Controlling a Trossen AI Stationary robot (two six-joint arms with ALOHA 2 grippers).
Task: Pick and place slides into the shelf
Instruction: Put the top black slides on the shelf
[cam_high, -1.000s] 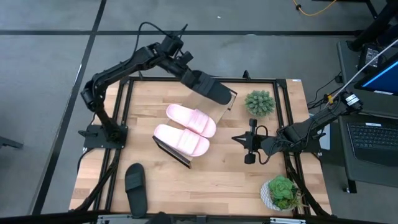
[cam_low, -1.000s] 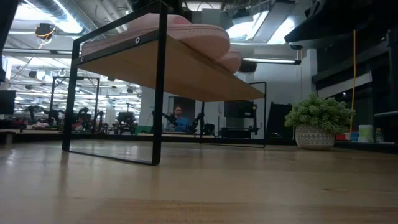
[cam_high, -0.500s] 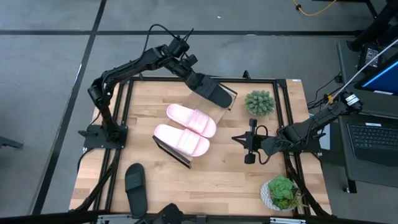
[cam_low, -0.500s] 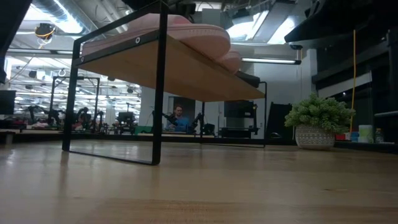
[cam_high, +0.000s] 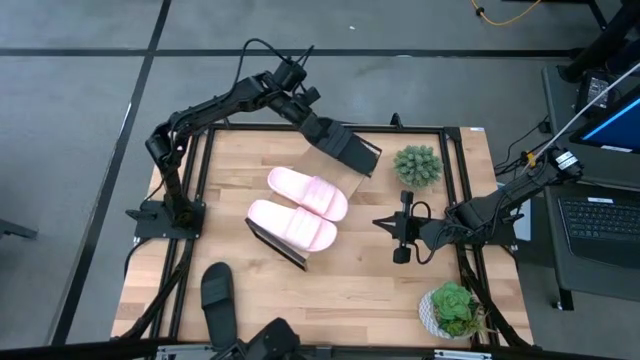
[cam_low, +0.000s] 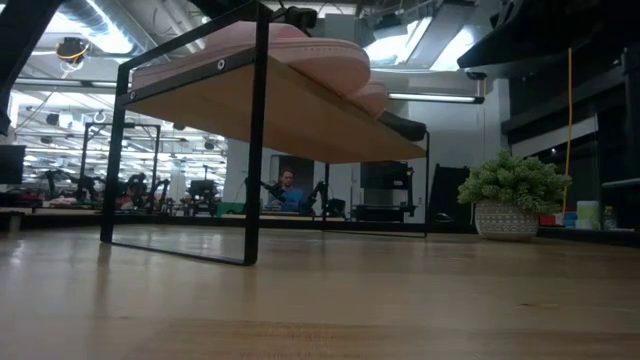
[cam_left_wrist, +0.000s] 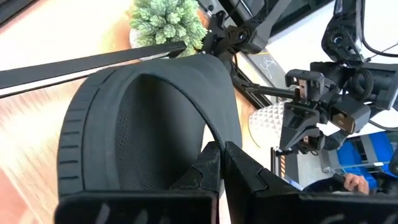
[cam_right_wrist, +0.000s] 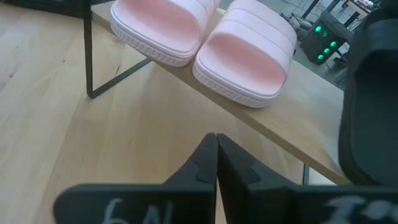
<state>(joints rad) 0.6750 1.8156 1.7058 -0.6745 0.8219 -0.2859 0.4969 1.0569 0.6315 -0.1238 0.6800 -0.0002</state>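
Observation:
Two pale pink slides (cam_high: 307, 192) (cam_high: 292, 225) lie side by side on the slanted wooden shelf (cam_high: 318, 165) in the middle of the table. My left gripper (cam_high: 322, 130) is shut on a black slide (cam_high: 350, 150) and holds it over the shelf's far end. In the low view that slide (cam_low: 404, 126) sits right at the board's far end; I cannot tell whether it touches. A second black slide (cam_high: 218, 298) lies sole-down on the table near the front left. My right gripper (cam_high: 398, 228) hovers shut to the right of the shelf, touching nothing. My left gripper pinches the black slide between its two fingers at an edge (cam_left_wrist: 211, 144) where the wide strap comes down to the sole. The fingers come from the table's far left, slanting down. The slide tilts away below them, its free end low over the shelf's far end.
A small green plant (cam_high: 418, 165) stands just right of the shelf's far end, and a potted plant (cam_high: 452, 308) sits at the front right. Black frame rails run along the table's edges. Bare wood lies in front of the shelf.
My left gripper has carried the black slide down and a little toward the table's right, onto the far end of the shelf. In the low view the slide has sunk from above the board to its level. The grip has stayed shut.

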